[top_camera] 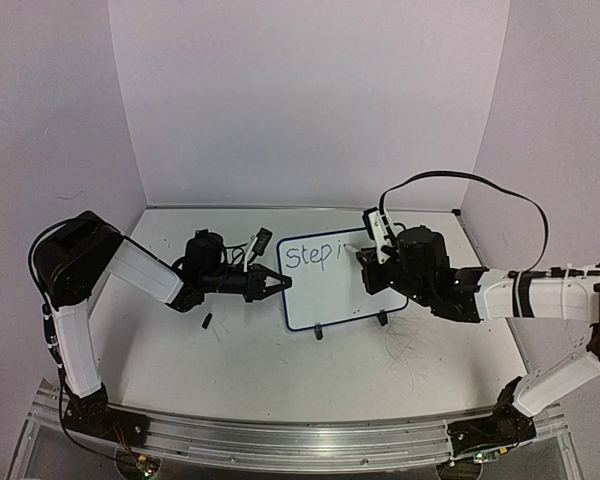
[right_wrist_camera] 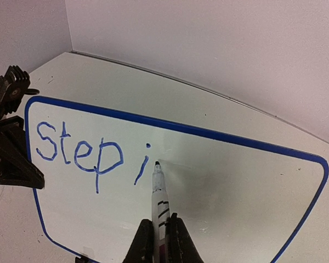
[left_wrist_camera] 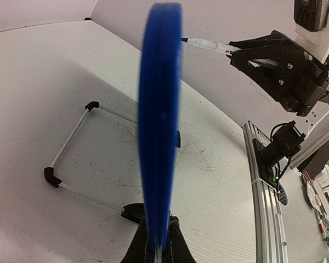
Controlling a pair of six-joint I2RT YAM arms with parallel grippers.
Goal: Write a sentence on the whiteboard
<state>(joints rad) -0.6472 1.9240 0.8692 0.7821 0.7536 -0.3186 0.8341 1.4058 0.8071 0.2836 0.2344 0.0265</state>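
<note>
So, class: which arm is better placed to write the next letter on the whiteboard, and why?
Right. The right gripper holds the marker, tip at the whiteboard just after the unfinished sentence, "Step i". The left gripper is clamped on the whiteboard's left edge, steadying it.

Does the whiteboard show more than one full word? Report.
No, the sentence on the whiteboard reads only "Step i", with the marker tip beside that i.

Top camera looks down from behind; wrist cameras closely share the whiteboard (top_camera: 335,290), left edge-on, right face-on
</note>
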